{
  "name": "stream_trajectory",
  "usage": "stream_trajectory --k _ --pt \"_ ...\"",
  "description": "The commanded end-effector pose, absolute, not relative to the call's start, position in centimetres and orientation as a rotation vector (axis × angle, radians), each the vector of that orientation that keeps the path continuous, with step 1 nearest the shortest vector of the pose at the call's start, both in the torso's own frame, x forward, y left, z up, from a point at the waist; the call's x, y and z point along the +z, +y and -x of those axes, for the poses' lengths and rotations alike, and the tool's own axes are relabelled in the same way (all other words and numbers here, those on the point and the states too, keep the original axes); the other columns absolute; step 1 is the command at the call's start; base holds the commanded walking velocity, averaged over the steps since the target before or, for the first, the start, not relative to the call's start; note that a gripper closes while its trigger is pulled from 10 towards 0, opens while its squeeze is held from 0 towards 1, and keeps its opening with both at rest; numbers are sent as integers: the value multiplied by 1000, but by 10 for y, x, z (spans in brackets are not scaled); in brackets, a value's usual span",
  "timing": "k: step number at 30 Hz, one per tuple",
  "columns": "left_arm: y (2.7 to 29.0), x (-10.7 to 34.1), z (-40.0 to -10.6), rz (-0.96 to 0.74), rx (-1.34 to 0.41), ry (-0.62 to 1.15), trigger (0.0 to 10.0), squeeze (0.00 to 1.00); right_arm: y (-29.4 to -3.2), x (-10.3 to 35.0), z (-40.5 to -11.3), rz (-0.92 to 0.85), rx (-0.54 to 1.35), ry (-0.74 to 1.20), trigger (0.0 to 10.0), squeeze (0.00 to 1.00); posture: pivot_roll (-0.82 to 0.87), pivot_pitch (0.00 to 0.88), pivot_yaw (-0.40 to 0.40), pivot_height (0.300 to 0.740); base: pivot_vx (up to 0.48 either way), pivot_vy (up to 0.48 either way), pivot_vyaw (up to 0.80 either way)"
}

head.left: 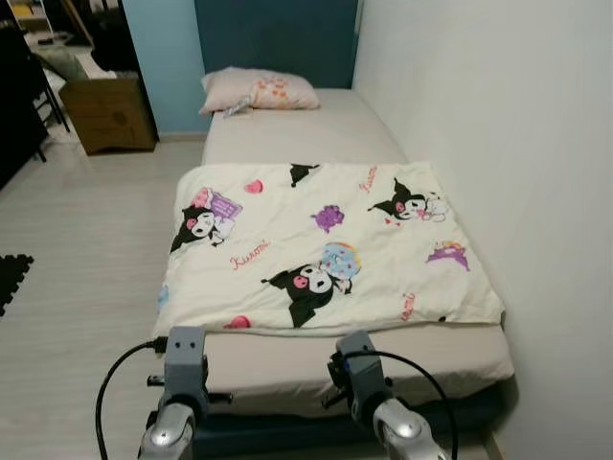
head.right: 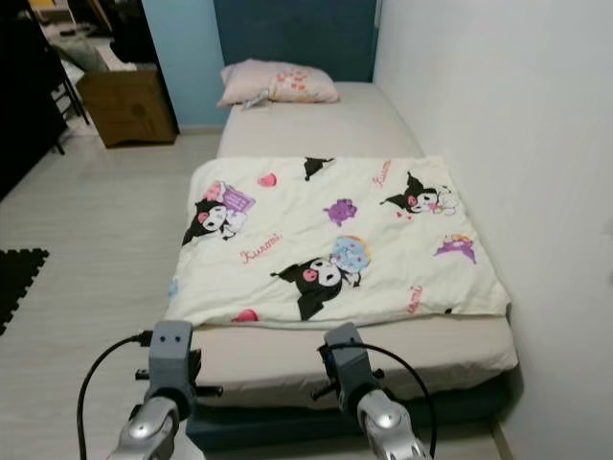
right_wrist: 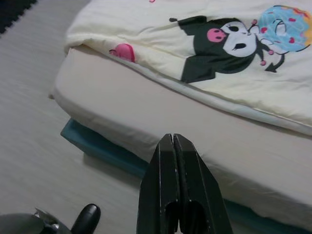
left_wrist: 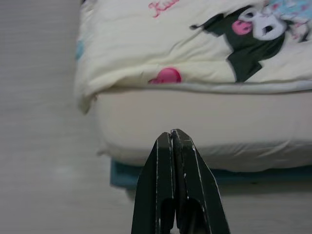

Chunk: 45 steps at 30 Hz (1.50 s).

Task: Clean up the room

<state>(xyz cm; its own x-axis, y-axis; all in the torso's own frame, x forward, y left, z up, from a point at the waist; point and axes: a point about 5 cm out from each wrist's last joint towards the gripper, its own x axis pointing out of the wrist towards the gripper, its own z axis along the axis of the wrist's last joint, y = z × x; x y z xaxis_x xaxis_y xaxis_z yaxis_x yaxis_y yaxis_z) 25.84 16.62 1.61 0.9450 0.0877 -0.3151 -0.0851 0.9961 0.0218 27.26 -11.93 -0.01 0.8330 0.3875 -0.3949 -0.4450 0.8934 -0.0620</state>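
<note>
— Just ahead of your two end effectors, what's there?

— One cartoon-print quilt (head.left: 326, 244), spread flat over the near half of one bed (head.left: 316, 129), its hem just beyond both tips; I'd judge it not yet fully tidied. One pillow (head.left: 259, 91) sits at the far end.

— And your end effectors?

— Left end effector (left_wrist: 171, 139) and right end effector (right_wrist: 173, 141): both closed, empty, level at the bed's foot. One cardboard box (head.left: 110, 115) stands far off to their left.

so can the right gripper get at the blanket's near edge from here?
Probably yes: the right gripper, shut, hangs at the bed's foot, with bare mattress between it and the blanket.
</note>
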Motion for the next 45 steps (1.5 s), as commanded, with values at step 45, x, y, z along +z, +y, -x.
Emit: stream_trajectory --k 45 --pt "171 36 -263 -21 114 169 10000 0 -136 18 -287 66 287 268 10000 0 -31 68 13 740 0 76 0"
